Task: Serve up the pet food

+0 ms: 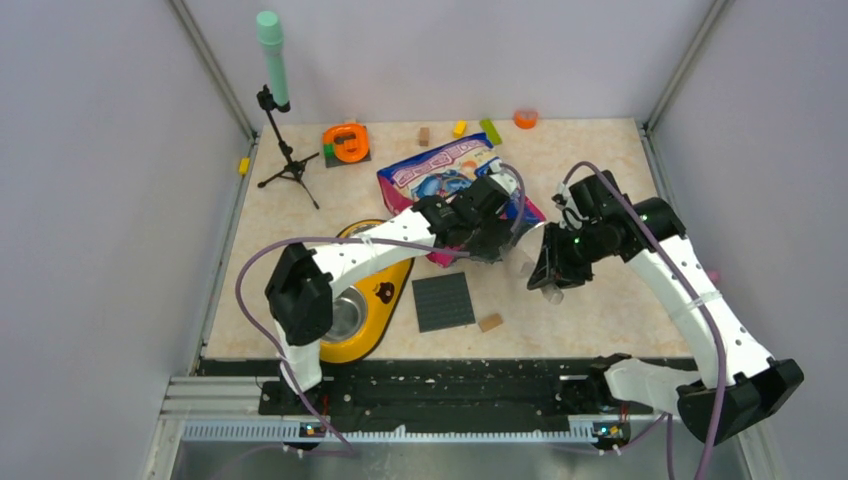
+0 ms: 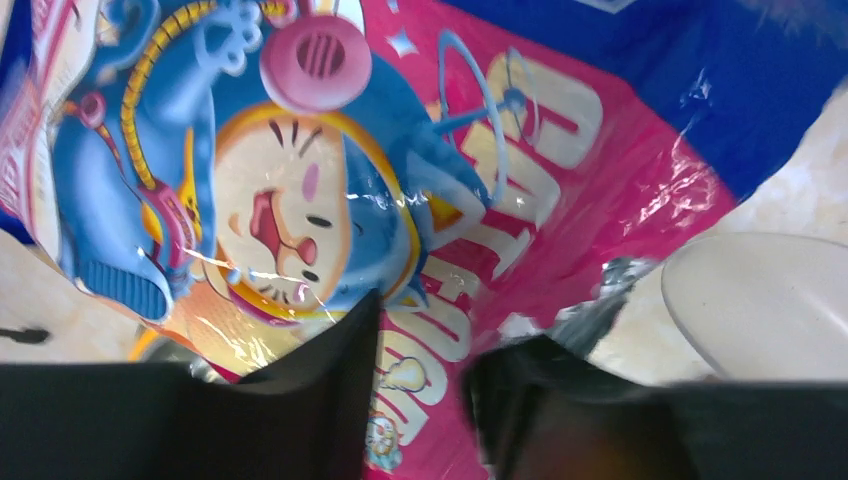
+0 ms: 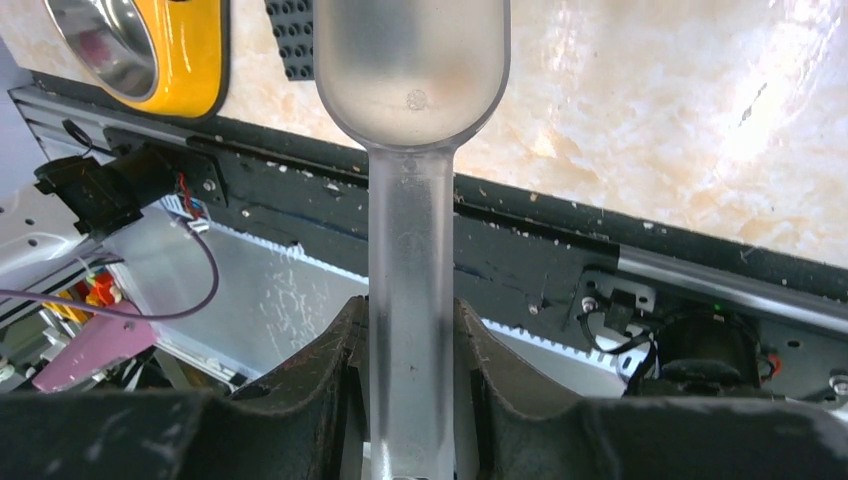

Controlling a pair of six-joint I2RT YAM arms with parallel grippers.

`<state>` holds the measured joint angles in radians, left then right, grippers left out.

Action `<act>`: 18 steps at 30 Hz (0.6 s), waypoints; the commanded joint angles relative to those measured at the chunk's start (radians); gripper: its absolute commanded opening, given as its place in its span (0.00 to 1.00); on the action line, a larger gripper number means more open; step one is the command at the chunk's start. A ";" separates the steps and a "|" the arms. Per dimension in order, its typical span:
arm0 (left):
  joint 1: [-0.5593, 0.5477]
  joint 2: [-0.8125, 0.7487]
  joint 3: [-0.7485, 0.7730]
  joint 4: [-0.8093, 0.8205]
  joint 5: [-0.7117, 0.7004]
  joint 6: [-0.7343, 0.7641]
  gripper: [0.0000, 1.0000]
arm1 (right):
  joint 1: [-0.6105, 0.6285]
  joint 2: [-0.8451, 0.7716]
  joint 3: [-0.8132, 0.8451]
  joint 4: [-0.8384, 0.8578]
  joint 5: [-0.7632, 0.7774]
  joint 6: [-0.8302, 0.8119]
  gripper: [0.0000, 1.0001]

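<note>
The glossy blue-pink cartoon-cat bag (image 1: pixel 445 170) lies at the back middle of the table and fills the left wrist view (image 2: pixel 330 180). Its silver mouth (image 2: pixel 600 300) faces the right arm. No kibble shows. My left gripper (image 1: pixel 490 235) hovers over the bag's near end, its jaws (image 2: pixel 430 345) apart with the printed bag surface between them. My right gripper (image 1: pixel 553 270) is shut (image 3: pixel 412 320) on the handle of a clear plastic scoop (image 3: pixel 412 60). The scoop is empty and sits beside the bag's mouth (image 2: pixel 760 300).
A yellow feeder with a steel bowl (image 1: pixel 350 315) sits at the front left, partly under the left arm. A dark grey baseplate (image 1: pixel 443 300) and a small tan block (image 1: pixel 490 322) lie in front. A small tripod (image 1: pixel 288 160), an orange toy (image 1: pixel 345 142) and small blocks stand at the back.
</note>
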<state>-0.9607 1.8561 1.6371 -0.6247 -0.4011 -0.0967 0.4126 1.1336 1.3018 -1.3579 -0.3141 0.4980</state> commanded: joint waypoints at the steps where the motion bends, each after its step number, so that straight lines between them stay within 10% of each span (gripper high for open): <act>1: 0.047 -0.031 0.090 0.031 -0.032 -0.056 0.25 | 0.010 0.011 -0.009 0.135 -0.023 0.003 0.00; 3: 0.076 -0.042 0.108 0.020 -0.007 -0.079 0.00 | 0.010 0.016 -0.031 0.180 -0.022 0.014 0.00; 18: 0.210 -0.125 0.097 0.062 0.163 -0.143 0.00 | 0.105 0.159 -0.033 0.526 0.022 0.126 0.00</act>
<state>-0.7753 1.7832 1.7317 -0.6273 -0.2459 -0.2134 0.4732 1.2350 1.2243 -0.9688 -0.3382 0.5800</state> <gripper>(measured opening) 0.012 0.283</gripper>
